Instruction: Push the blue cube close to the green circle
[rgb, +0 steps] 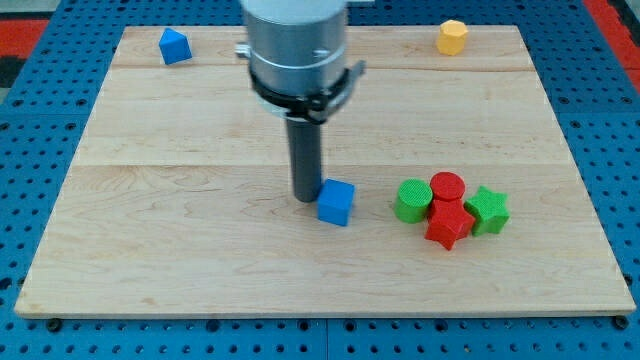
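Note:
The blue cube (336, 202) sits near the middle of the wooden board (180, 220). The green circle (411, 200) lies to its right, with a gap between them. My tip (304, 197) rests on the board just left of the blue cube, touching or nearly touching its left side. The rod hangs from the grey arm body (297, 45) at the view's top.
A red circle (447, 187), a red star-like block (448, 224) and a green star-like block (487, 210) crowd against the green circle's right. A blue triangular block (175, 46) sits top left, a yellow hexagon (453, 37) top right.

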